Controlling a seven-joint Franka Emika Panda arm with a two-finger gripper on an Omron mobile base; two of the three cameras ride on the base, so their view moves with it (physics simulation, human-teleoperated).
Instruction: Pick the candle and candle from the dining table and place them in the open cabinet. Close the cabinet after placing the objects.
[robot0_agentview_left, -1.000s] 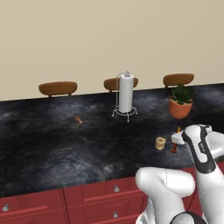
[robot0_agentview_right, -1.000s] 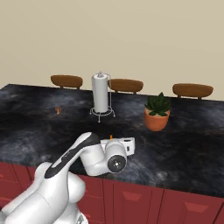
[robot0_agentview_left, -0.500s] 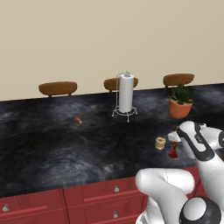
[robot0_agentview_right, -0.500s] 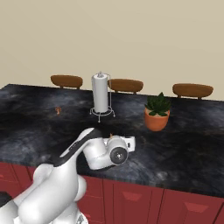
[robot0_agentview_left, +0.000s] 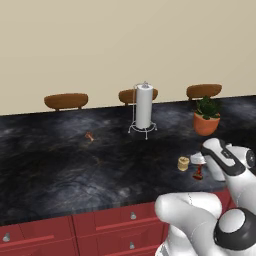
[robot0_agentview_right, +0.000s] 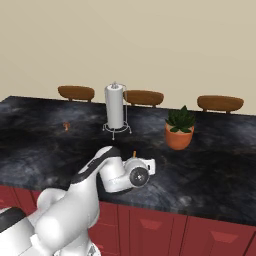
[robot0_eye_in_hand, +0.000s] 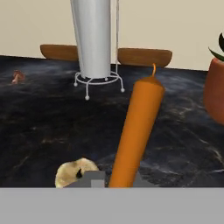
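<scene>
Since a second ago the arm has folded lower and its gripper (robot0_agentview_left: 199, 161) has shifted slightly beside the two candles near the right front of the dining table (robot0_agentview_left: 60, 165), while everything on the stone top but the orange taper and its stand has stayed where it was. On that long black marbled top, red drawer fronts below, stand a paper towel holder (robot0_agentview_left: 144, 107) toward the back and an orange flower pot (robot0_agentview_left: 206, 123) holding a spiky green plant (robot0_agentview_left: 207, 106). Three brown chair backs (robot0_agentview_left: 66, 100) show beyond the far edge. Closer to the robot, the thin orange taper (robot0_eye_in_hand: 136, 131) leans to the right in the hand view, its wick at the top and the gripper's dark tips at its foot; its small dark red stand (robot0_agentview_left: 198, 173) shows from the left base camera. Just beside it sits the squat tan jar candle (robot0_agentview_left: 183, 163). Whether the fingers are closed on the taper I cannot tell. Farther left lies a tiny reddish-brown lump (robot0_agentview_left: 89, 136).
</scene>
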